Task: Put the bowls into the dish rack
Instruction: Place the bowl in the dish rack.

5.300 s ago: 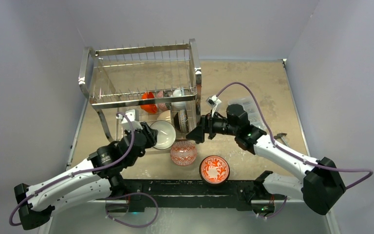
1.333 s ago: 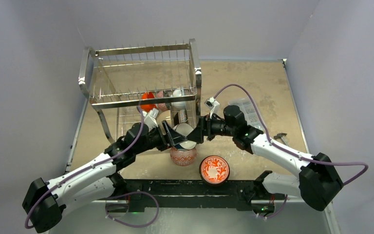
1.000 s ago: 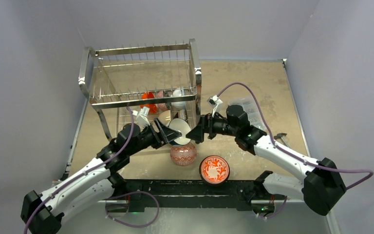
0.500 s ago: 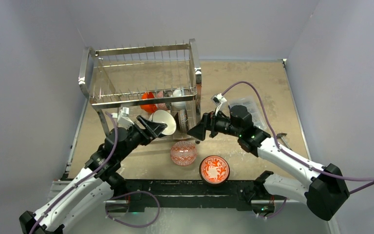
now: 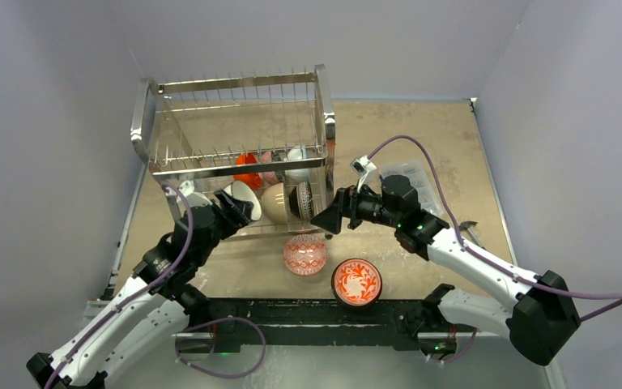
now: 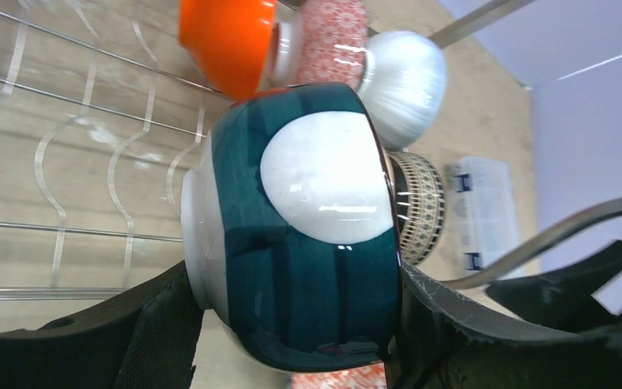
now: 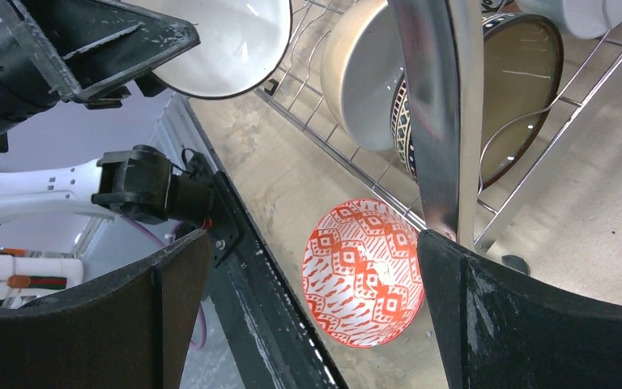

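Eight bowls in all. The left tool (image 5: 239, 204) is clamped on one teal-and-white bowl (image 6: 300, 235) over the dish rack's (image 5: 235, 85) lower shelf. Five racked bowls (image 5: 279, 203) stand beside it, and two red-patterned bowls (image 5: 305, 254) (image 5: 357, 281) sit on the bench (image 5: 421, 146). The right tool (image 5: 321, 220) is spread apart and empty. Only the left wrist view shows the teal.

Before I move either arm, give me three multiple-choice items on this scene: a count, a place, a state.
1. How many bowls sit on the table outside the dish rack? A. one B. two C. four
2. Where is the teal bowl? A. rack's top tier B. between the left fingers, at the lower tier C. upside down on the table
3. The right fingers are: A. shut on a bowl B. shut on the rack C. open, empty
Answers: B, the patterned bowl and the floral bowl; B, the left wrist view shows it gripped; C, wide gap, nothing gripped.
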You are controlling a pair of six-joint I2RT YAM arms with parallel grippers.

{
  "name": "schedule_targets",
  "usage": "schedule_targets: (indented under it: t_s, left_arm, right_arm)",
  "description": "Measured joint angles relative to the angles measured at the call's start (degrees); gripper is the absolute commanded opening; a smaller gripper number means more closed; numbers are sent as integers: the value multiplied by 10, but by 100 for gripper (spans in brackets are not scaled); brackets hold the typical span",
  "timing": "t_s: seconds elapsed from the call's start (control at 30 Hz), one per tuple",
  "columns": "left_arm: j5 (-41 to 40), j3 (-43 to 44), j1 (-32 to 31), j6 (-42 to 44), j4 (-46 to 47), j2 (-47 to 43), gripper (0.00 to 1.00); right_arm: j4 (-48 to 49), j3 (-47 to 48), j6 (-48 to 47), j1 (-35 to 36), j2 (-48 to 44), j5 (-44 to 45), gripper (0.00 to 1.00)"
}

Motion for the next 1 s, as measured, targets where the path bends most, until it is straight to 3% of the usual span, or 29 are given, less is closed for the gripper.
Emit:
schedule_targets:
  t_s: [0.23, 1.0]
  left_arm:
    - [-49, 18, 0, 69, -29, 44, 0]
    - [-164, 12, 0, 189, 95, 221, 0]
  right_arm:
    - [0, 0, 0, 0, 1, 0, 99]
    - [-11, 0, -2, 0, 8, -1, 99]
